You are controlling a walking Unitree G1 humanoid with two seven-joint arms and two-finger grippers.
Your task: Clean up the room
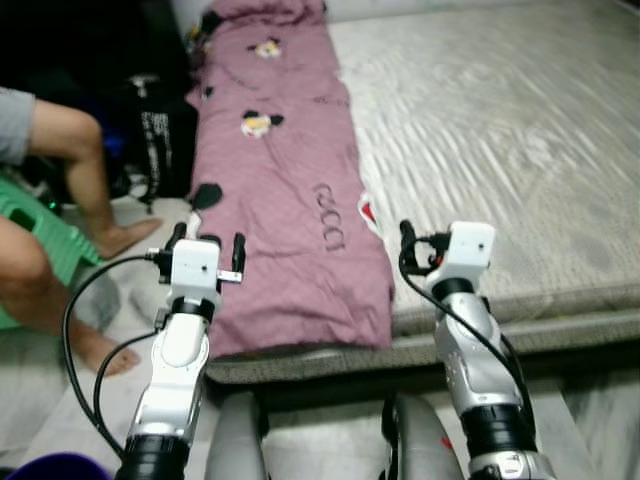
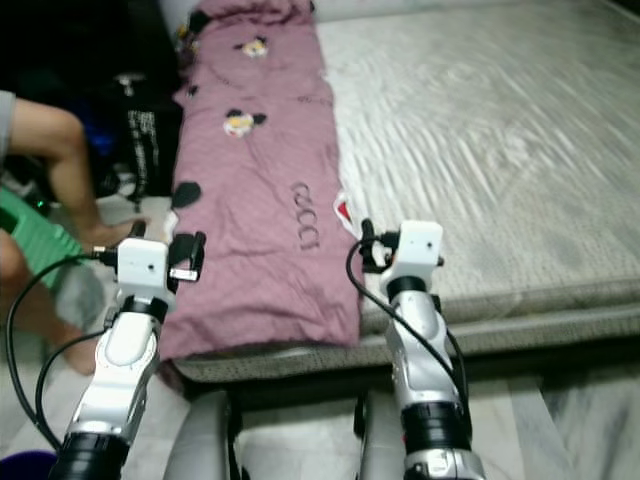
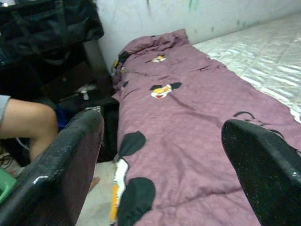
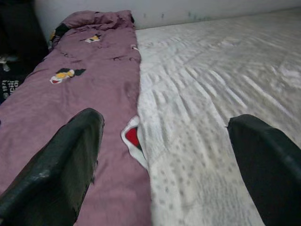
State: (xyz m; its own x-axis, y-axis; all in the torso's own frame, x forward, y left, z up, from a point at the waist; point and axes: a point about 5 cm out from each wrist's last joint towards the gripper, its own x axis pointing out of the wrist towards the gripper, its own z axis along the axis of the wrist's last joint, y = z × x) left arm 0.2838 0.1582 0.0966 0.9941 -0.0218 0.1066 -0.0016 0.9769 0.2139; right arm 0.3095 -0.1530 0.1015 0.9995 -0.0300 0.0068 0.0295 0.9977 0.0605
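A: What is cut off or hard to read?

B: The person [image 1: 50,210] at the left edge shows as bare legs and grey shorts, seated on a green plastic stool [image 1: 45,235]. Dark bags [image 1: 160,140] in the upper left are murky.

A: And the claws?

B: The left gripper [image 1: 208,243] has its fingers spread wide, holding nothing, over the near left edge of the long mauve quilted blanket with cartoon patches [image 1: 280,190]. The right gripper [image 4: 164,155] is spread too and empty, over the seam between blanket and pale grey mattress [image 1: 500,150].

A: Arm pose?

B: Both silver arms reach forward from the bottom of the frame.
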